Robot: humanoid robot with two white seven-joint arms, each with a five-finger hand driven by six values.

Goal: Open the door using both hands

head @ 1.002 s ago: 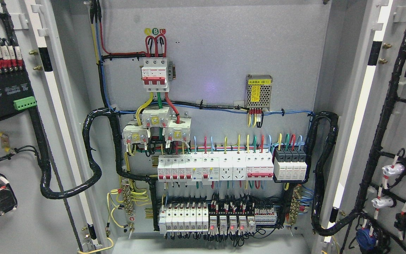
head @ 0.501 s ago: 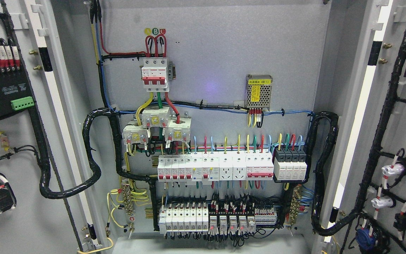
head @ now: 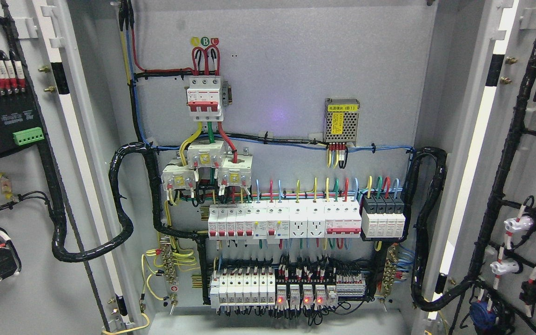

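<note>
Plainly, the head view shows both grey metal cabinet doors swung wide: the left door [head: 21,288] at the picture's left edge, the right door [head: 533,139] at its right, flanking the wired grey backplate [head: 286,70]. Only fingers of the right robot hand appear, at the bottom right corner, so the hands' state cannot be told.

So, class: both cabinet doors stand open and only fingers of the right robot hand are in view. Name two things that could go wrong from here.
1. The left door and right door carry wiring; swinging either wider might strain the black cable bundles looping from the doors into the cabinet.
2. Red indicator lights glow on the bottom row, so the panel seems live; a hand reaching inside could touch exposed terminals.
</note>
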